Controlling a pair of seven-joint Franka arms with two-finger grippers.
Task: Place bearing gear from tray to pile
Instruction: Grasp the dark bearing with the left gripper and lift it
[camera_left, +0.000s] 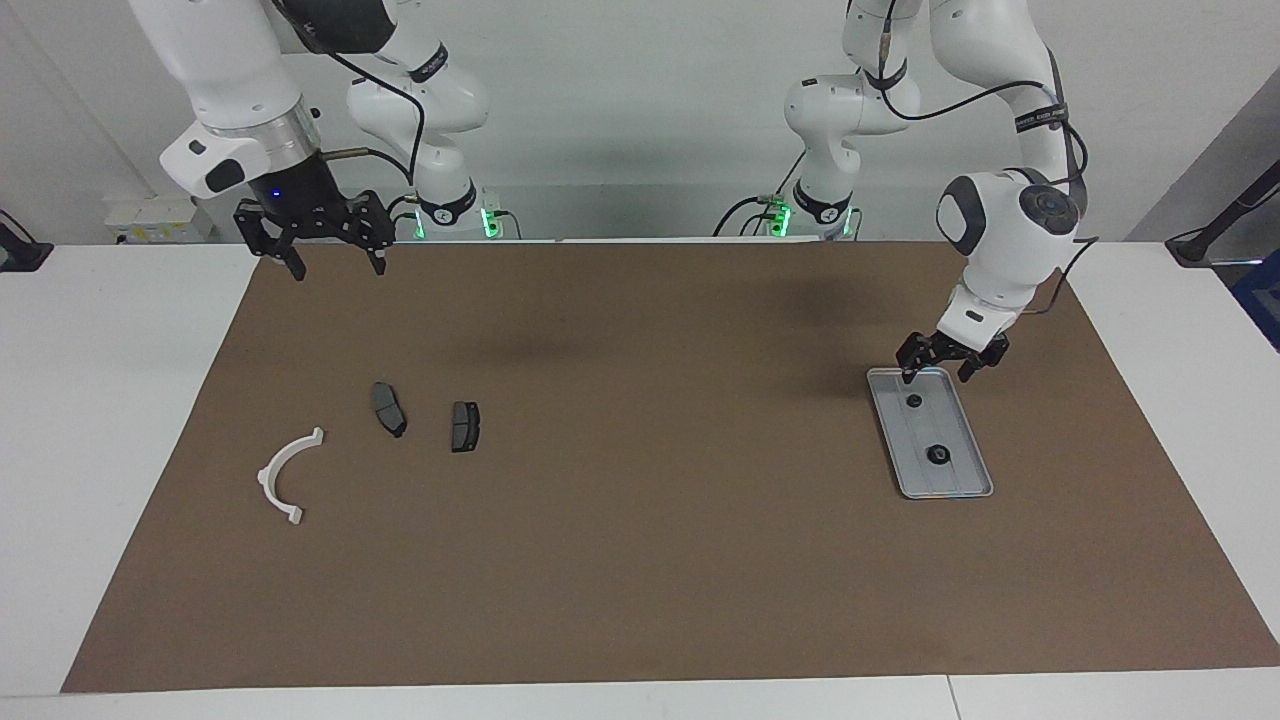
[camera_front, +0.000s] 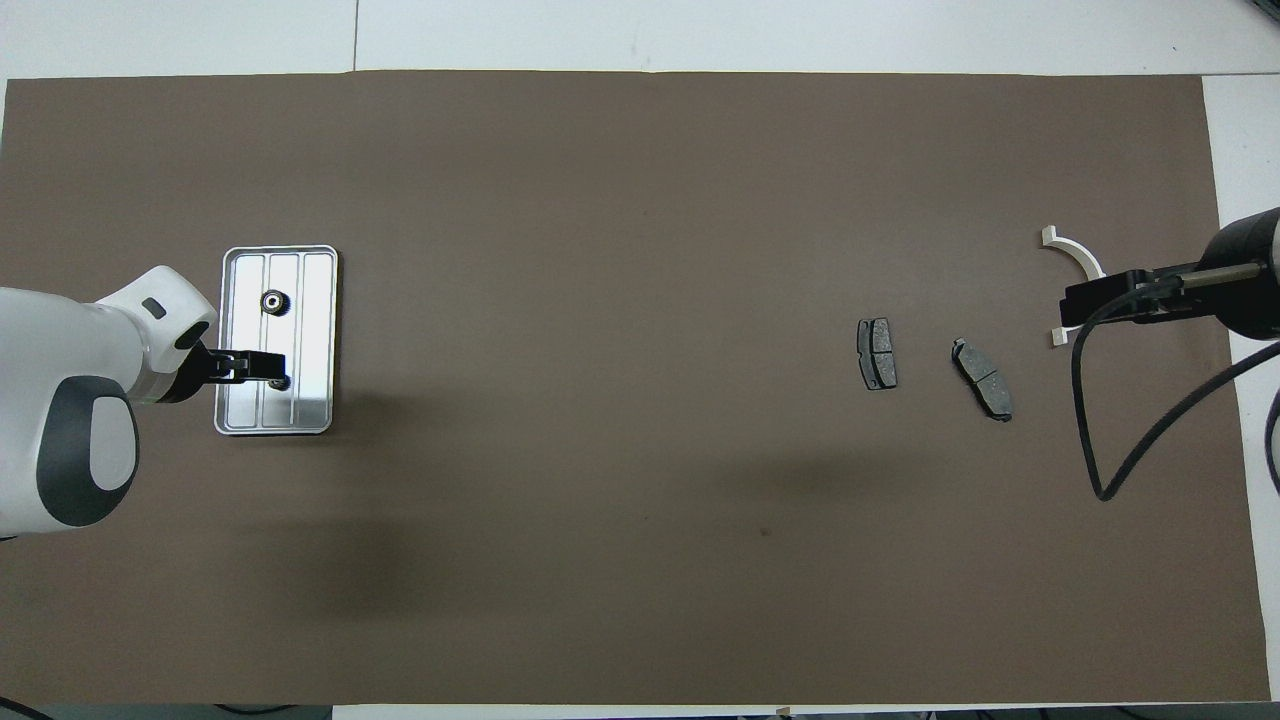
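The silver tray (camera_left: 962, 478) lies on the brown mat at the left arm's end; it also shows in the overhead view (camera_front: 312, 335). Two small dark bearing gears lie in it, one nearer the robots (camera_left: 913, 401) (camera_front: 281, 382), one farther (camera_left: 938, 455) (camera_front: 273, 301). My left gripper (camera_left: 938, 376) (camera_front: 268, 368) is open and empty, low over the tray's nearer end, just above the nearer gear and apart from it. The pile lies at the right arm's end: a white arc (camera_left: 285, 475) (camera_front: 1078, 258) and two dark pads (camera_left: 388, 408) (camera_left: 465, 426). My right gripper (camera_left: 338, 268) waits open, raised high.
The brown mat (camera_left: 640, 560) covers most of the white table. In the overhead view the raised right gripper (camera_front: 1080, 303) and its cable cover part of the white arc. The two pads (camera_front: 877, 353) (camera_front: 982, 377) lie beside each other, apart from the arc.
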